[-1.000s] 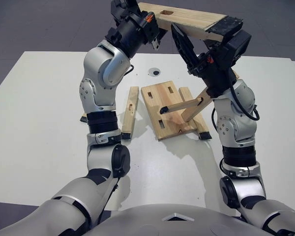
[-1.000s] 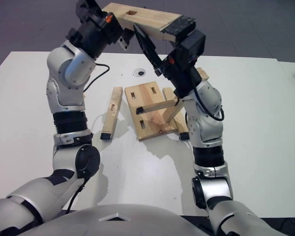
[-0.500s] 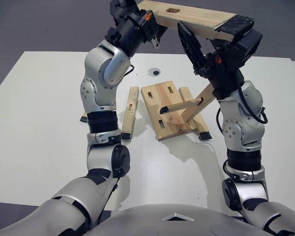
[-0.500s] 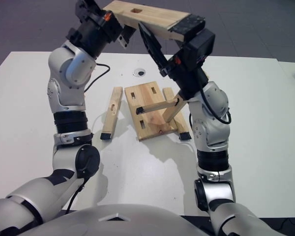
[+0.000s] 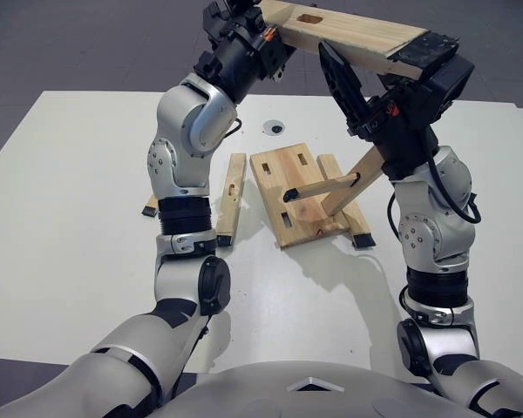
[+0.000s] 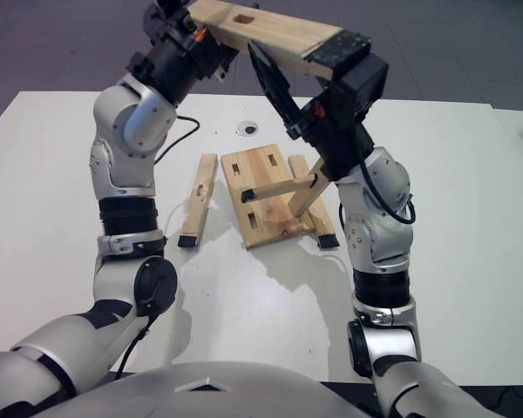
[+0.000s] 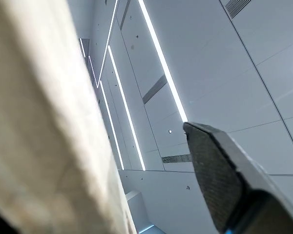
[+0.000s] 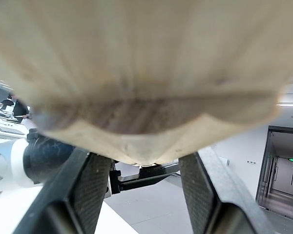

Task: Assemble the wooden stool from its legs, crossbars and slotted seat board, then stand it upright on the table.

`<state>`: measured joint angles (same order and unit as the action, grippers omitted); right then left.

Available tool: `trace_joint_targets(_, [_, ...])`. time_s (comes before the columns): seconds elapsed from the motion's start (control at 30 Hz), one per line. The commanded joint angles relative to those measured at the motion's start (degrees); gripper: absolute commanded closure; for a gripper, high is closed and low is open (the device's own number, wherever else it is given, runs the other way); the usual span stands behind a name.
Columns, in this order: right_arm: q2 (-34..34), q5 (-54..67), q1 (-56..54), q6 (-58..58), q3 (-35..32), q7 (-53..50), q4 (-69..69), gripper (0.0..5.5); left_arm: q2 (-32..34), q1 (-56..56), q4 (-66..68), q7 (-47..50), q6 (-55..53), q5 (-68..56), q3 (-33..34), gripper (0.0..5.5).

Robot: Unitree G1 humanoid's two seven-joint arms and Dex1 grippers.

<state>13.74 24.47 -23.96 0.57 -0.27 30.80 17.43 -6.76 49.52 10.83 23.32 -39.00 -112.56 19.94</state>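
Worktop (image 5: 70,218): white; the loose parts are gathered about its middle

Loose leg (image 5: 231,196): laid flat just beside the left edge of the seat board; a slot is seen in its upper face and a dark cap on its near end

Seat board (image 5: 279,187): laid flat at the middle of the worktop; several rectangular slots are seen in its face

Standing leg (image 5: 357,178): set tilted at the board's right side; its top is hidden behind the right arm

Crossbar (image 5: 318,186): joined to the standing leg; it is carried out over the board and ends in a dark tip

Flat leg (image 5: 356,222): laid along the board's right edge, partly under the standing leg

Grommet (image 5: 275,128): a round hole just beyond the board

Raised leg (image 5: 349,33): carried aloft between both hands, above and beyond the board; a slot is seen near its left end and a dark cap on its right end

Left hand (image 5: 253,26): set at the raised leg's left end; only in the left wrist view is one finger (image 7: 224,185) seen standing clear of the wood, so the hand is parted

Right hand (image 5: 362,74): placed under the capped end; in the right wrist view both fingers (image 8: 88,190) are seen part shut on the wood, and they hold the raised leg
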Motion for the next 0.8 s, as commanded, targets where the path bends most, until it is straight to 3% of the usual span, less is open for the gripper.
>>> trace_joint_targets(0.03, [1.34, -0.21, 1.13, 1.19, -1.54, -0.62, 0.21, 3.45, -1.12, -0.10, -0.86, -1.20, 0.17, -0.32, 0.52, 2.73])
trace_joint_targets(0.37, [2.22, -0.14, 2.77, 1.88, -2.62, -1.22, 1.09, 3.45, 0.99, -0.89, -1.36, -2.67, 0.48, 2.40, -0.32, 4.29])
trace_joint_targets(0.77, [3.69, -1.49, 5.31, 3.50, -2.91, -2.38, 1.48, 3.45, 5.79, -1.37, -5.72, -5.88, 1.74, 13.61, -1.98, 4.29])
trace_joint_targets(0.8, [3.86, -1.50, 5.48, 3.96, -2.77, -2.36, 1.55, 3.07, 6.59, -1.23, -7.41, -7.29, 1.84, 14.99, -2.13, 4.27])
